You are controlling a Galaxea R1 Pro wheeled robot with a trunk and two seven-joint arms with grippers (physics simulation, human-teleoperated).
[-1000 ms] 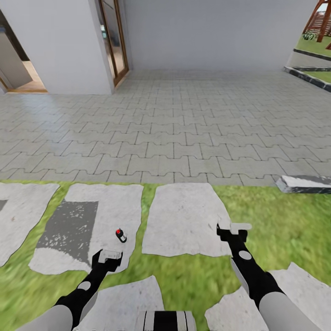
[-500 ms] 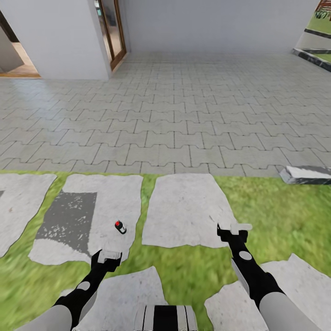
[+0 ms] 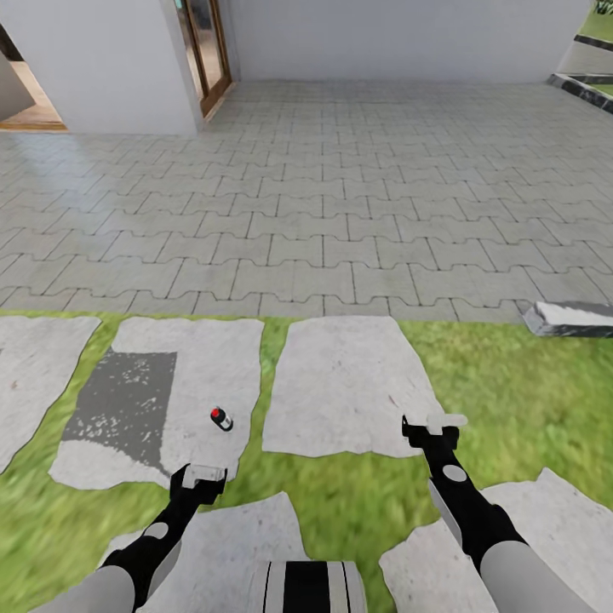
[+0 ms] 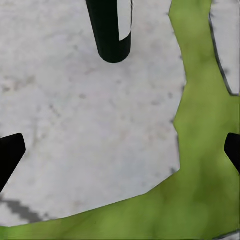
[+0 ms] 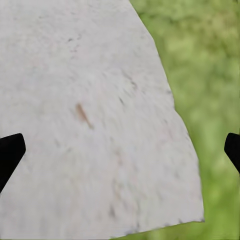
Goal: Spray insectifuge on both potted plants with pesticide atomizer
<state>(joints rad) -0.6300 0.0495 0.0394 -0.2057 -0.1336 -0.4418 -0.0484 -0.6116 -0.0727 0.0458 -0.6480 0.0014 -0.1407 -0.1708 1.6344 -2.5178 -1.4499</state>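
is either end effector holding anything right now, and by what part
Nothing is held. The pesticide atomizer stands free on a stepping slab, ahead of the open left end effector; the right end effector is open too.

Left wrist over a stepping slab (image 4: pixel 85 135) and lawn (image 4: pixel 200 165)

Dark fingertips (image 4: pixel 9 155) sit wide apart at the frame's edges; the pesticide atomizer (image 4: pixel 109 30) stands on the pale slab.

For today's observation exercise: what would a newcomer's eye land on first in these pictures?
Probably the tiny dark pesticide atomizer with its red top, standing on a pale stepping slab just ahead of the left claw. Next, the bright green lawn between the slabs, and beyond it the wide grey paving running to the house wall.
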